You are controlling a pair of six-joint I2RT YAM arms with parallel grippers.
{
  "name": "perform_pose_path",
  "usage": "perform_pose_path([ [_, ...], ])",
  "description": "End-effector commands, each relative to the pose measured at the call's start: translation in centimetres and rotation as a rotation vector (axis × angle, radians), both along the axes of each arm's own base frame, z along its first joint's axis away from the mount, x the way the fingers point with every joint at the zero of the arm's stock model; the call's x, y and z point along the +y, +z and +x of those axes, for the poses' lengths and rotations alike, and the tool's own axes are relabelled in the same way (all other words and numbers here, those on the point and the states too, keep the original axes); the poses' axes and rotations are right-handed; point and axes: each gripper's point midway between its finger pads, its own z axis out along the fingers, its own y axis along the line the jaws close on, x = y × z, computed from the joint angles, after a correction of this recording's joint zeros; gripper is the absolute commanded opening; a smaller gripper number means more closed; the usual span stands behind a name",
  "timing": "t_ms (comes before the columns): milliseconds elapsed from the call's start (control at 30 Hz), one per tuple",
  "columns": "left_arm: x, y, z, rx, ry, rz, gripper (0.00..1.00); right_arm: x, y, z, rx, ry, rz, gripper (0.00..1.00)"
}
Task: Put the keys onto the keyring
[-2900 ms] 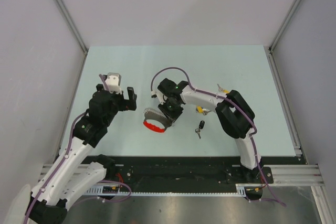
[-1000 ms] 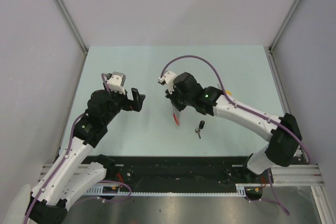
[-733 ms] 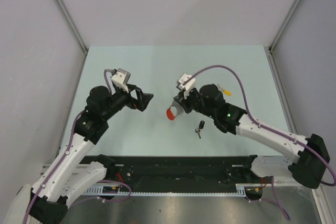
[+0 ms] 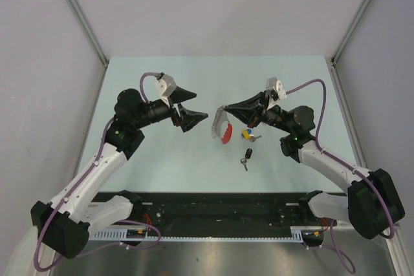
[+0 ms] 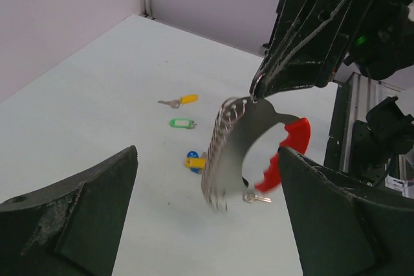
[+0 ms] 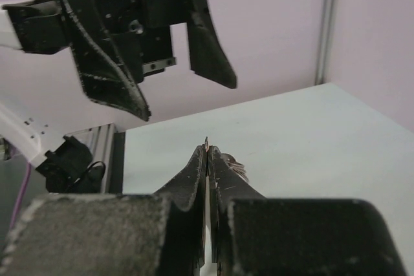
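Note:
My right gripper is shut on the top of the keyring, which hangs above the table. Its grey beaded chain and red tag dangle blurred in the left wrist view. My left gripper is open and points right, level with the keyring and a short gap left of it. Its fingers frame the keyring without touching. On the table lie a black-headed key, a blue-and-yellow key, a green key and a yellow key. In the right wrist view the shut right gripper faces the open left gripper.
The pale tabletop is walled by grey panels at the back and sides. A black rail with the arm bases runs along the near edge. The right arm's cable loops above its wrist.
The right arm has lifted the keyring off the table and turned it toward the left gripper. The left gripper has risen and swung right to face it.

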Motion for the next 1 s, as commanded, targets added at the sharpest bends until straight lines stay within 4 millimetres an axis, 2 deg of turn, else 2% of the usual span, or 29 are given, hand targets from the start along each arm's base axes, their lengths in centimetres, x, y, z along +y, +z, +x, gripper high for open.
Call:
perform_pose_path([
  [0, -1.6, 3.9, -0.9, -0.108, -0.145, -0.054, 0.90, 0.2, 1.9, -2.5, -0.119, 0.141, 0.040, 0.00],
  [167, -2.8, 3.0, -1.9, -0.113, -0.236, -0.038, 0.74, 0.4, 1.2, -2.1, -0.104, 0.161, 0.042, 0.00],
  [333, -4.1, 1.5, -2.8, -0.113, -0.276, 0.000, 0.64, 0.6, 1.0, -2.0, -0.095, 0.190, 0.058, 0.00],
  [567, -4.8, 0.3, -2.8, -0.135, -0.291, 0.006, 0.42, 1.0, 0.6, -2.1, -0.093, 0.223, 0.059, 0.00],
  [967, -5.0, -2.2, -1.3, -0.060, -0.238, 0.030, 0.24, 1.2, 0.3, -1.8, -0.091, 0.220, 0.047, 0.00],
])
